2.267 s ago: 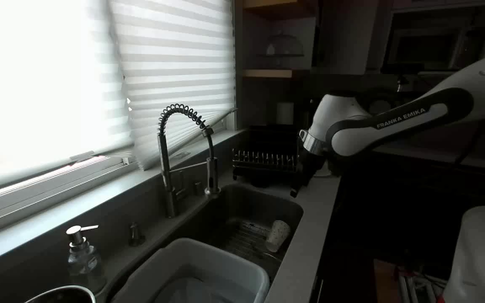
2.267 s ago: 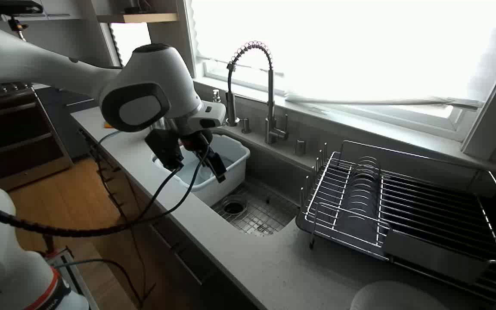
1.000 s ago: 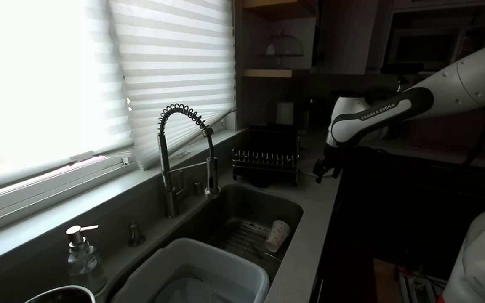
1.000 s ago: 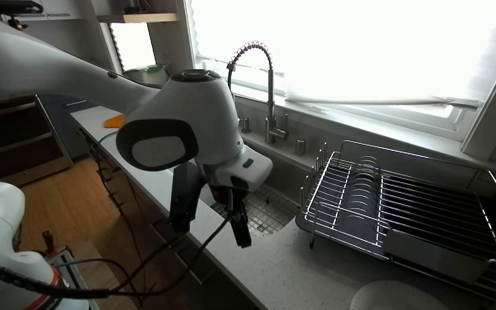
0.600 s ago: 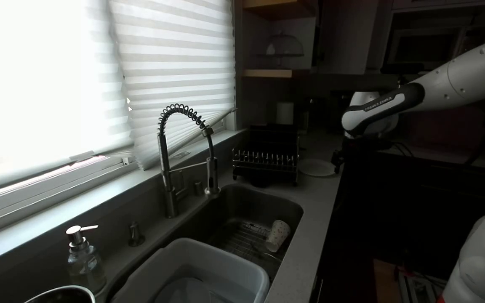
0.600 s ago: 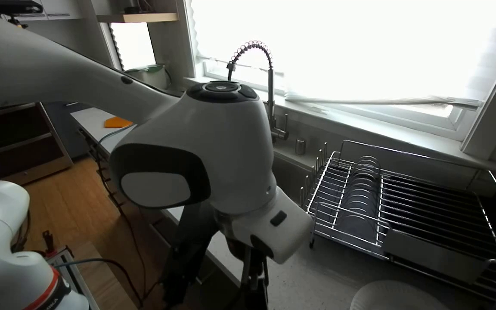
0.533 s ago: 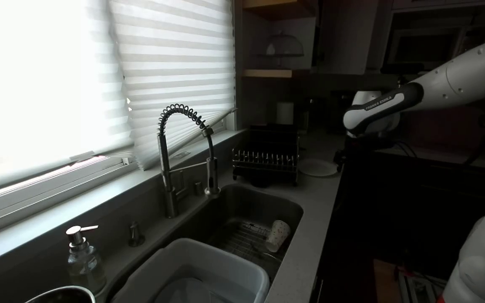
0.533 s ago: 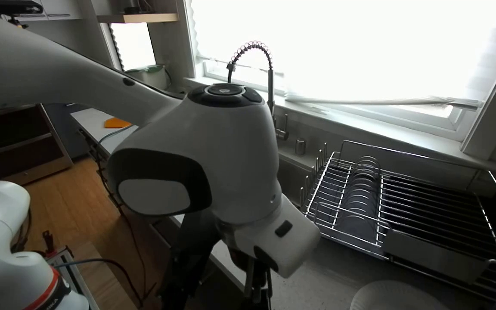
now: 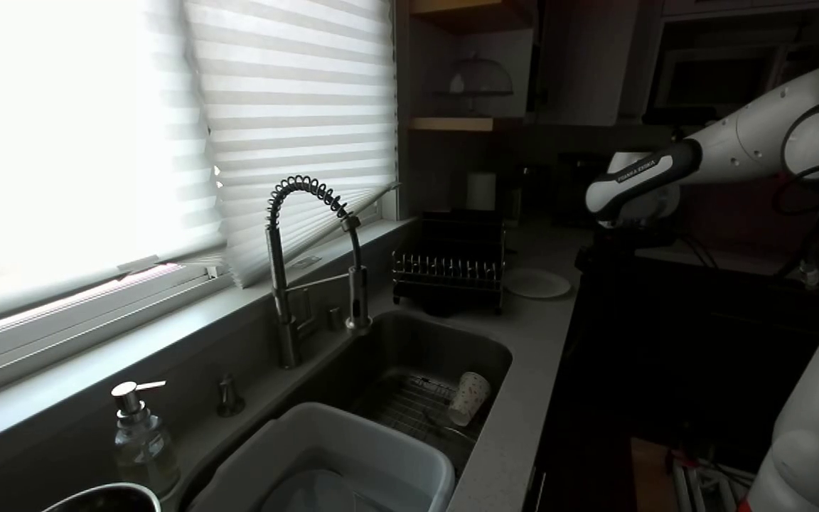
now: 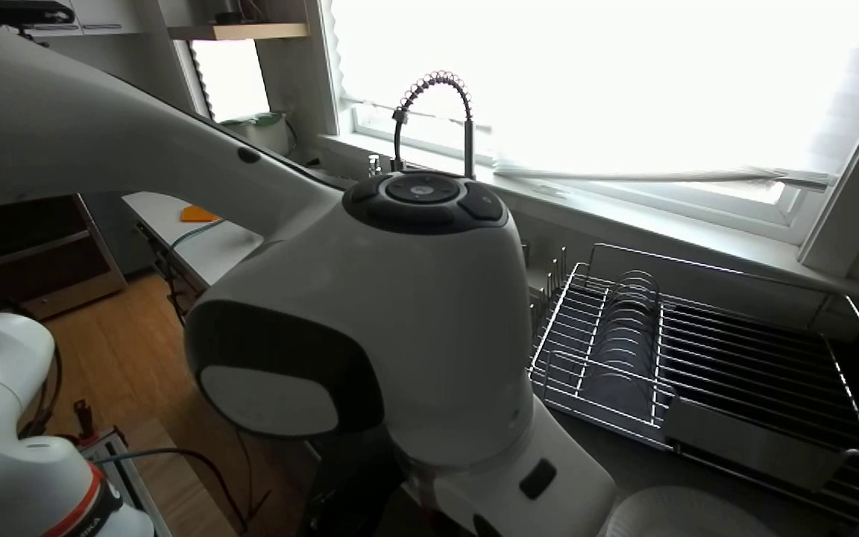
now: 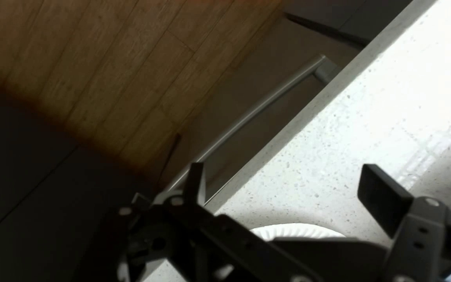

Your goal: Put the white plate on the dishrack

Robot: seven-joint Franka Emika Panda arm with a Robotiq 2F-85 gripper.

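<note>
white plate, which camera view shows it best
Best in an exterior view, where the white plate lies on the counter with its round outline in sight, though dim and small. Beside the looming arm in an exterior view, the plate is cut off by the bottom edge. The wrist view shows only a fluted strip of rim.

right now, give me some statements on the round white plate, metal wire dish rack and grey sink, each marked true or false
1. The round white plate lies on the pale counter beside the metal wire dish rack. True.
2. The plate is gripped. False: the black two-fingered gripper is open.
3. The white patterned cup is in the grey sink, outside the pale rectangular basin. True.
4. The basin sits in the rack. False: it sits in the sink.
5. The clear pump bottle stands beside the basin. True.
</note>
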